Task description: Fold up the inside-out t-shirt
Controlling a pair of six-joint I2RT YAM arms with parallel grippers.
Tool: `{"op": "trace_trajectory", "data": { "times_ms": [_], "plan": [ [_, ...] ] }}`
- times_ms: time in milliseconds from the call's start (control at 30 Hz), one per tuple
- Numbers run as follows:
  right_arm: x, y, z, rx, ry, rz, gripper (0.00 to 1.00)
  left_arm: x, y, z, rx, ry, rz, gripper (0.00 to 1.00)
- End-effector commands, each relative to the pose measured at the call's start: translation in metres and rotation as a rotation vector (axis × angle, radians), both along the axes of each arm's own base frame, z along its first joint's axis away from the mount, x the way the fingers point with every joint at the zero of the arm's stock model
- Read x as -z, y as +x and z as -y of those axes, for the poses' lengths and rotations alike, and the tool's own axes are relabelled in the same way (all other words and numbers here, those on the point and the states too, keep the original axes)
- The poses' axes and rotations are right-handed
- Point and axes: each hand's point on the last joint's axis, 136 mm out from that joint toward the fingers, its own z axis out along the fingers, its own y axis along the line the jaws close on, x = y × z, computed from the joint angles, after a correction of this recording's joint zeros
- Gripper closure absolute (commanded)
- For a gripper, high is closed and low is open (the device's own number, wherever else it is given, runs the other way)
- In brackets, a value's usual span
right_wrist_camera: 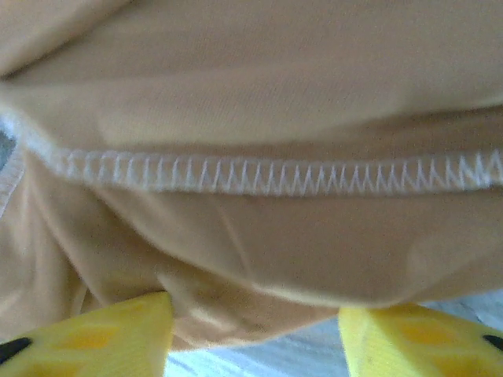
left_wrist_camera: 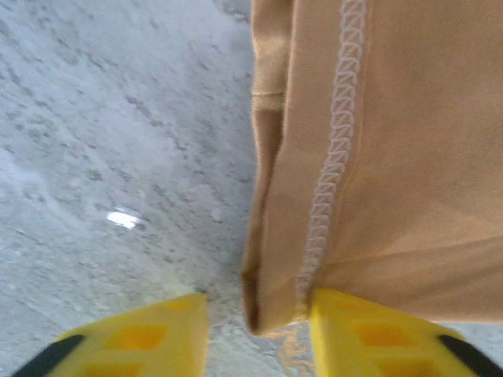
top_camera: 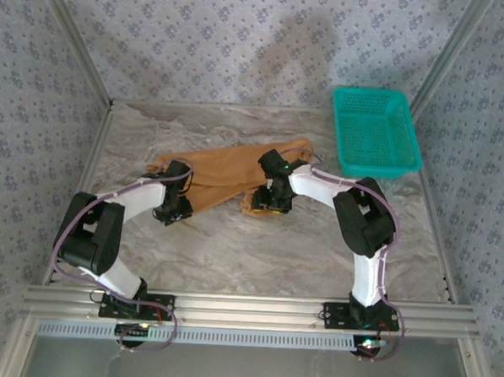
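Note:
The inside-out t-shirt (top_camera: 227,174) lies bunched in a long orange-tan band across the middle of the marble table, white overlock seams showing. My left gripper (top_camera: 176,208) is at the shirt's left end. In the left wrist view the left gripper (left_wrist_camera: 258,314) stands open around a folded corner of the t-shirt (left_wrist_camera: 393,157), and its right yellow finger (left_wrist_camera: 354,330) touches the cloth. My right gripper (top_camera: 266,203) is at the shirt's near edge. In the right wrist view the right gripper (right_wrist_camera: 253,322) is open, with a fold of the t-shirt (right_wrist_camera: 251,94) hanging between its yellow fingers.
A teal plastic basket (top_camera: 371,92) stands at the back right of the table. Patterned walls close in the back and both sides. Bare marble table (top_camera: 257,256) stretches between the shirt and the arm bases.

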Motion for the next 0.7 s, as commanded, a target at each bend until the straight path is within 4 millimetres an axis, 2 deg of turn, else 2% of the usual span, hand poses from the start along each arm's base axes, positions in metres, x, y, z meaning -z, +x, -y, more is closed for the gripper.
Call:
{"op": "trace_trajectory", "data": {
  "times_ms": [0,200,267,400,500,600,667],
  "plan": [
    [0.004,0.006,-0.002,0.010,-0.023,0.004,0.51,0.006,0.041,0.031,0.032,-0.120,0.133,0.74],
    [-0.009,0.006,0.003,-0.002,-0.039,0.031,0.91,-0.013,0.041,0.023,0.027,-0.081,0.155,1.00],
    [-0.020,0.006,0.008,-0.012,-0.052,0.056,1.00,-0.024,0.041,0.019,0.027,-0.059,0.168,1.00],
    [-0.052,0.008,0.021,-0.022,-0.070,0.130,1.00,-0.060,0.043,0.008,0.026,-0.018,0.229,1.00],
    [-0.085,0.013,0.036,0.002,-0.060,0.200,1.00,-0.101,0.047,0.000,0.008,-0.027,0.304,1.00],
    [-0.121,0.017,0.060,0.058,-0.025,0.257,1.00,-0.150,0.049,-0.015,-0.034,-0.067,0.417,1.00],
    [-0.150,0.020,0.079,0.115,0.015,0.320,1.00,-0.190,0.051,-0.034,-0.074,-0.082,0.524,1.00]
  ]
}}
